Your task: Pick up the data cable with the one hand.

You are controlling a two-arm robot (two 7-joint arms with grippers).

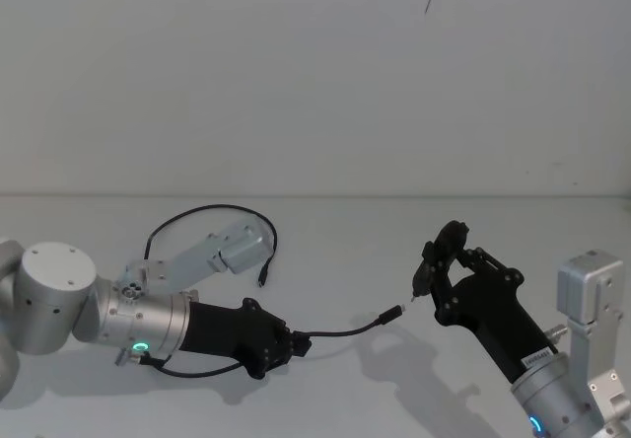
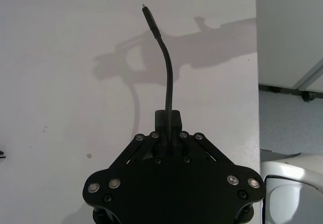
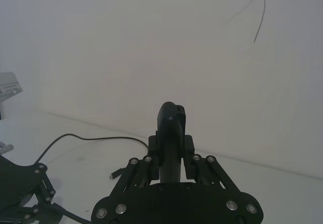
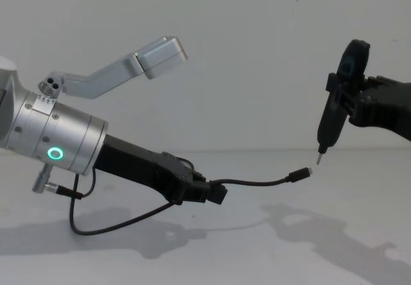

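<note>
No text, brand, number or sign can be read. A small pale label sits on the black body of the right arm, just behind its gripper, but its print is too small to make out. The only other markings are lit rings without writing: a green one on the silver wrist of the left arm and a blue one on the right arm's wrist below that label.
</note>
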